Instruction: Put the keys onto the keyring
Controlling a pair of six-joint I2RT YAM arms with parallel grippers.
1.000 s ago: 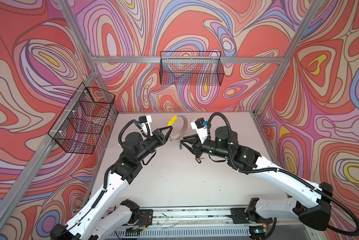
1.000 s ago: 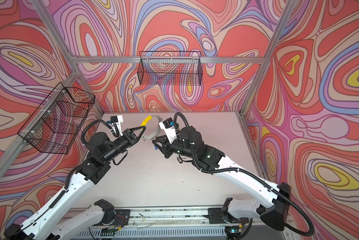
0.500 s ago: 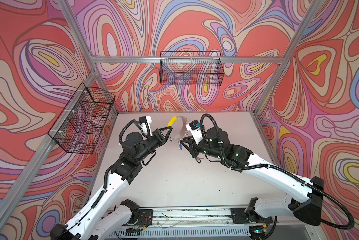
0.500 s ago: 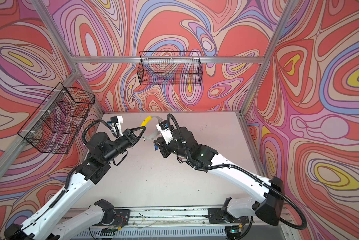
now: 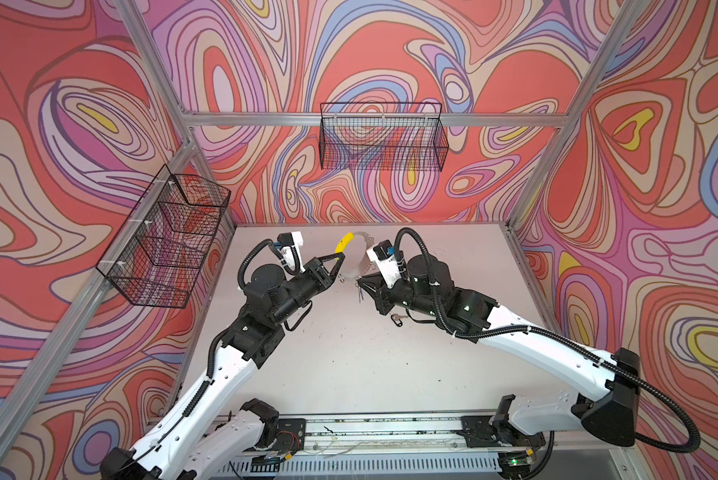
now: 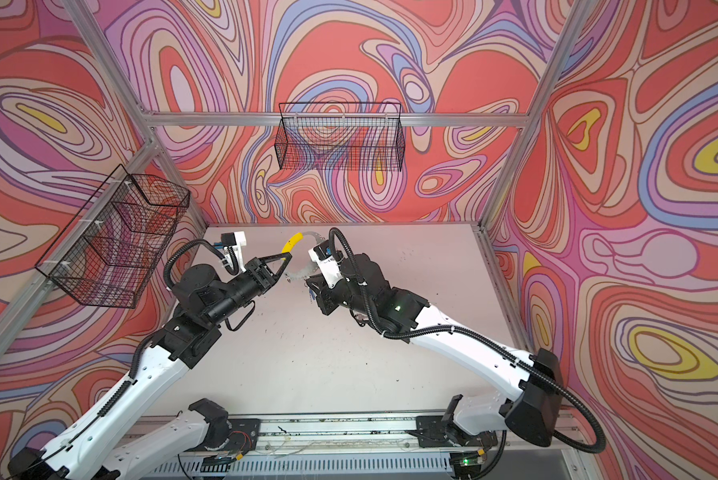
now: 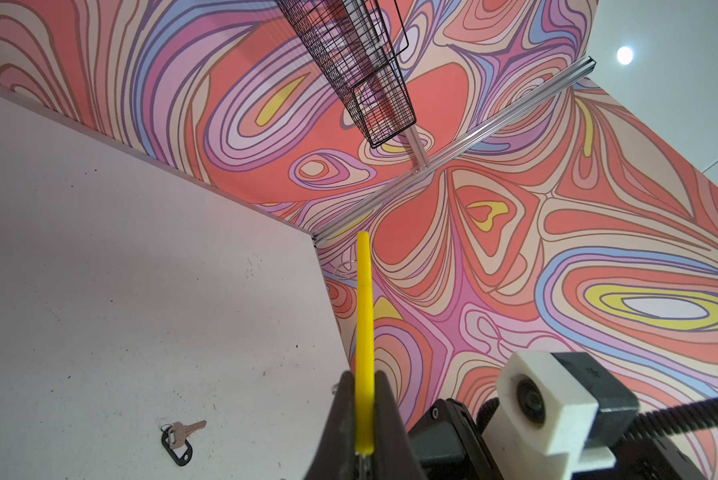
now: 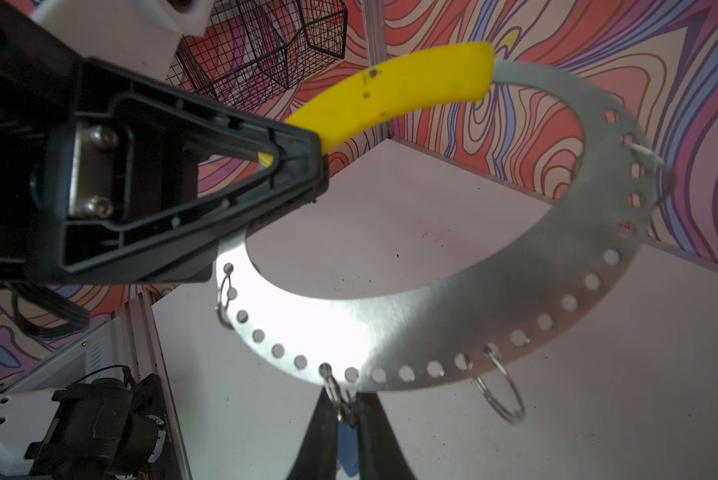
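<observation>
Steadying job: left gripper [image 7: 364, 378] clamped the keyring [image 8: 473, 299] by its yellow sleeve [image 8: 390, 95], aloft; right gripper [image 8: 342, 399] pinched a wire loop [image 8: 331, 380], blue tag [image 8: 349, 455] between its jaws, seemingly threading; black-tagged key [image 7: 178, 436] lay on the table [image 7: 99, 249].

keyring [image 8: 452, 316]: grey metal, a row of small round holes
sleeve [image 8: 390, 95]: yellow
blue-tagged key [image 8: 349, 453]: blue tag
black-tagged key [image 7: 180, 438]: brownish blade, black tag
counter [image 5: 349, 365]: off-white, dark specks
walls [image 5: 390, 50]: red, pink, lilac, blue, yellow swirls
baskets [image 5: 382, 141]: black wire mesh
</observation>
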